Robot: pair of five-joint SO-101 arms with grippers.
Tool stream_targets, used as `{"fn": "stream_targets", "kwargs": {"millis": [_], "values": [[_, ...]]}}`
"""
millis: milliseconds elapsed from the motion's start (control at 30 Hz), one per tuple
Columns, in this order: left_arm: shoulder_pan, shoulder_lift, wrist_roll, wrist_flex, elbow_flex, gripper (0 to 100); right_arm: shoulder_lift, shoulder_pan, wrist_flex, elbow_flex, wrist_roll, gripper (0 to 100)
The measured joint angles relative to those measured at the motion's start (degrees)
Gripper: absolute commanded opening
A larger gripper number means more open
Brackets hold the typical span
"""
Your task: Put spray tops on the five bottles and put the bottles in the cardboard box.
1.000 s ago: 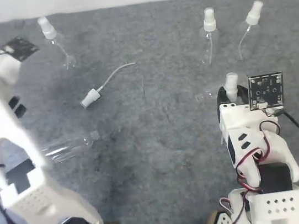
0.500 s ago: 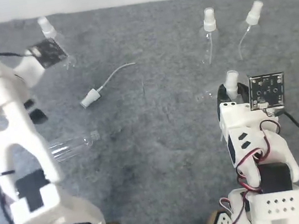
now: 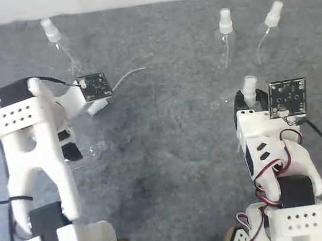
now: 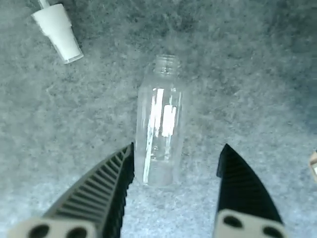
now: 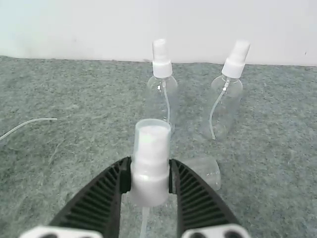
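The uncapped clear plastic bottle (image 4: 159, 134) lies on its side on the grey felt table cover (image 4: 257, 74), a loose white spray top (image 4: 57, 30) near its neck, the left gripper (image 4: 177, 147) spread wide over its base end, while the right gripper (image 5: 148, 163) is clamped on a second white spray top (image 5: 151, 144).

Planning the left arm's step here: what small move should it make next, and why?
Probably lower the left gripper and close on the uncapped bottle: it lies flat between the open jaws, not yet gripped, with a loose spray top nearby.
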Motion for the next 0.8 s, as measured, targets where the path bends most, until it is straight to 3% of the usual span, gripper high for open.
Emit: {"fn": "stream_targets", "kwargs": {"millis": [200, 800], "values": [[1.49, 0.00, -0.79, -3.60, 6.42, 26, 0.00, 0.00, 0.00, 0.00, 0.00, 0.9], [2.11, 0.18, -1.23, -29.19, 25.32, 25, 0.00, 0.00, 0.00, 0.00, 0.00, 0.9]]}}
